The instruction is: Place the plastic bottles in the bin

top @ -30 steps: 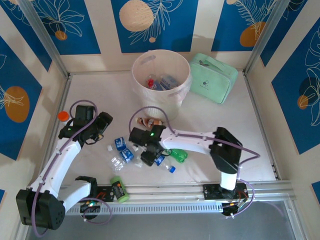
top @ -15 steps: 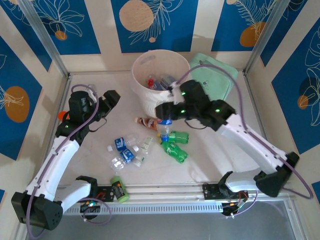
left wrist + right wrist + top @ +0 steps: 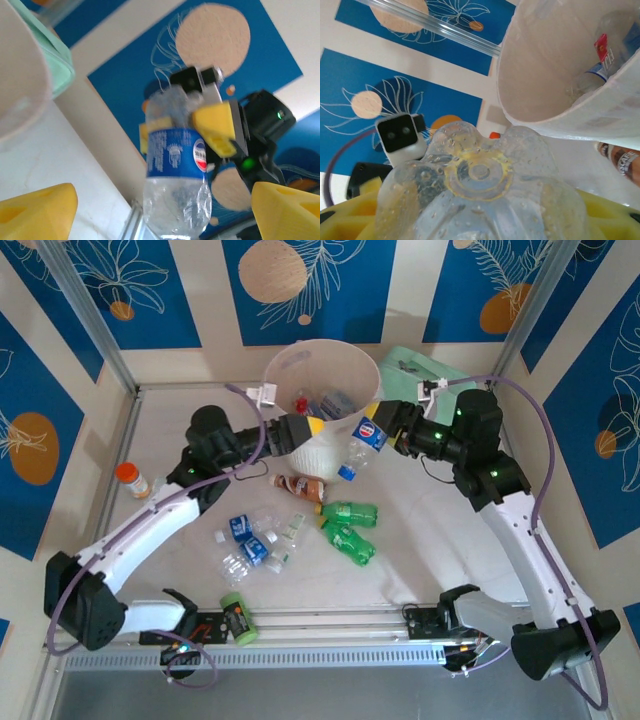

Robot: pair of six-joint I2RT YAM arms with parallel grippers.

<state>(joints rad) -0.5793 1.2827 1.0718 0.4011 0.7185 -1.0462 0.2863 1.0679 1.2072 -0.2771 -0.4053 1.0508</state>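
While our right gripper (image 3: 382, 430) clamps the base end of a clear blue-labelled bottle (image 3: 362, 447), tilted cap-down just outside the bin (image 3: 278, 390), our left gripper (image 3: 310, 427) stands wide and empty in the air in front of the bin. Two green bottles (image 3: 349, 512), a brownish bottle (image 3: 300, 485) and several clear ones lie on the table (image 3: 440, 530).

The clear bottle (image 3: 477, 200) cut off by the lower edge, bin (image 3: 22, 85) blurred, left fingers (image 3: 35, 212) cropped.

Blue-labelled clear bottle (image 3: 362, 445), cream bin (image 3: 298, 360)
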